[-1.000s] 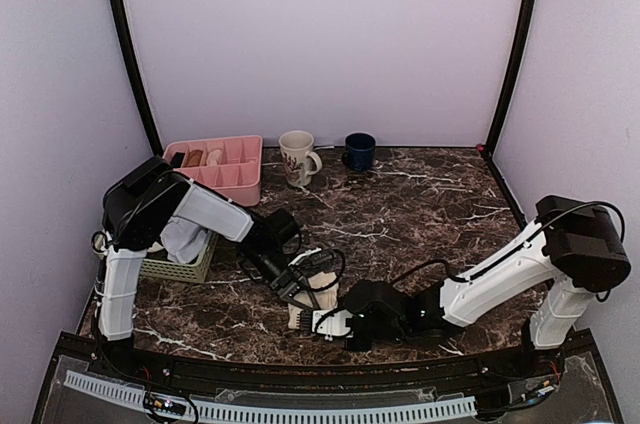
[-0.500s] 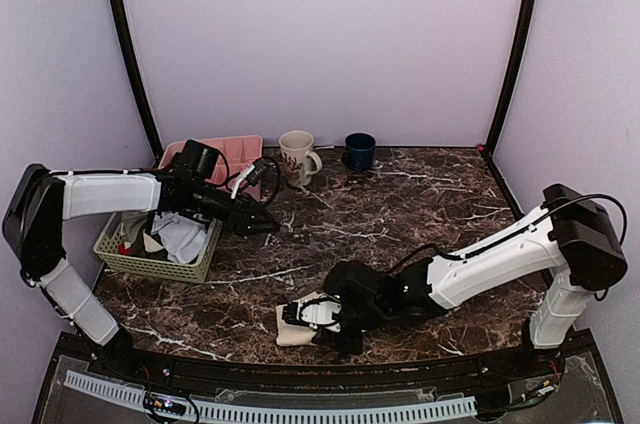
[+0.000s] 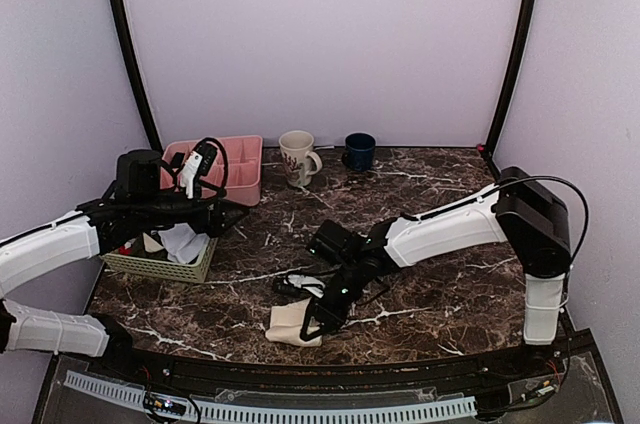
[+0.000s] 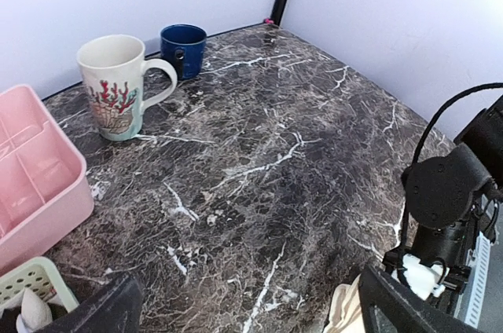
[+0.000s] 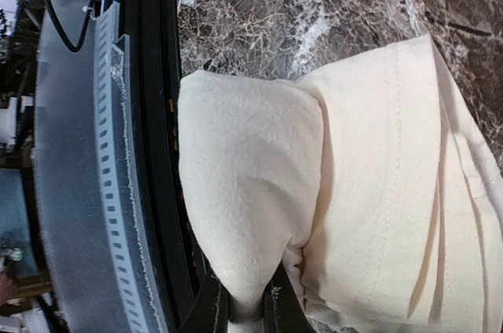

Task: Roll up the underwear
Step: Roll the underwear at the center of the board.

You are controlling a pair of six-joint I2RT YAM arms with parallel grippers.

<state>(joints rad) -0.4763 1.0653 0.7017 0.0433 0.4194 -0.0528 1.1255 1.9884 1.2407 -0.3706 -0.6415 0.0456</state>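
Down near the front edge of the tabletop [image 3: 440, 194], a little left of its middle, the underwear [image 3: 288, 325] lies as a small cream bundle, folded over on itself. The right arm reaches across from the right side and bends downward, so that the right fingers [image 3: 318, 324] meet the bundle at its right end.

In the right wrist view these two fingers are drawn almost together, with only a thin pinch of the cream fabric caught between their tips. A rounded, puffed fold bulges out just past that pinch. Flatter layers with stitched seams spread away beside it. The puffed fold lies right beside the dark strip [image 5: 157, 74] along the tabletop's front edge.

The left fingers [image 3: 228, 216] hang well apart from the underwear, out on the left side, near the front corner of the pink tray [image 3: 232, 166] and just beside the green basket [image 3: 160, 266] that holds some cloths [image 3: 183, 240]. In the left wrist view they are spread wide, one at each lower corner, with nothing between them but bare marble. A corner of the cream fabric shows at the bottom edge close to one of them.

At the back, a patterned mug [image 3: 296, 157] and a blue cup [image 3: 359, 150] stand upright near each other.
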